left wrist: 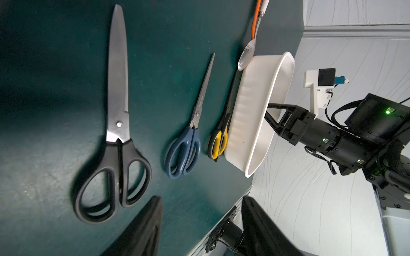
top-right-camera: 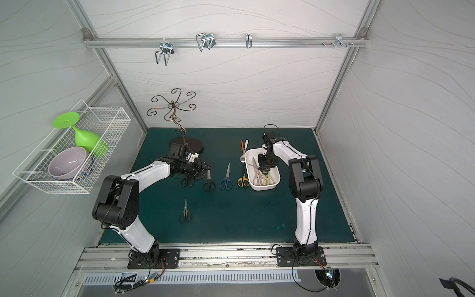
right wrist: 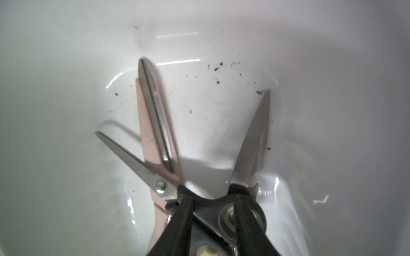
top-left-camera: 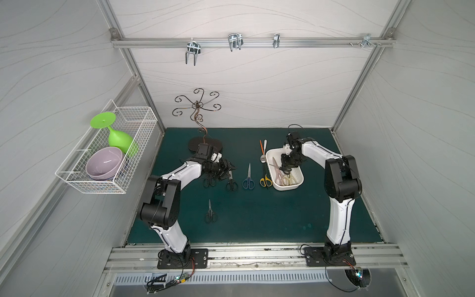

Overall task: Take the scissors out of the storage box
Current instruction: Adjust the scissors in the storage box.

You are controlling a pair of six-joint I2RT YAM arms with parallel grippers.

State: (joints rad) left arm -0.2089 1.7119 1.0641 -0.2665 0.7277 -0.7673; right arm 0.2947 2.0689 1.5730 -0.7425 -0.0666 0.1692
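Though past halfway, not done: on desk [top-left-camera: 257, 218], five pairs out, blue-handled pair [top-left-camera: 248, 180] included. Inside storage box [top-left-camera: 285, 189], pink shears [top-left-camera: 275, 164], cream shears [top-left-camera: 290, 180] and black-handled scissors [right wrist: 142, 164] remaining. Right arm [top-left-camera: 316, 151] bent down into box. Right fingers [right wrist: 182, 221] part-spread astride black handle, grip unclear. Left fingers [left wrist: 142, 232] apart, empty, low over desk.

In both top views the left arm [top-left-camera: 177, 177] rises from its base at the lower left, folds at the elbow and reaches toward the centre. Its wrist is level and the left gripper [top-left-camera: 232, 171] points right, its fingers [left wrist: 153, 221] spread wide and empty. The right arm [top-left-camera: 339, 218] stands at the lower right, bends at the elbow and slopes up-left. The right gripper [top-left-camera: 284, 168] points downward, fingers [right wrist: 182, 221] partly apart; whether they grip anything cannot be told.
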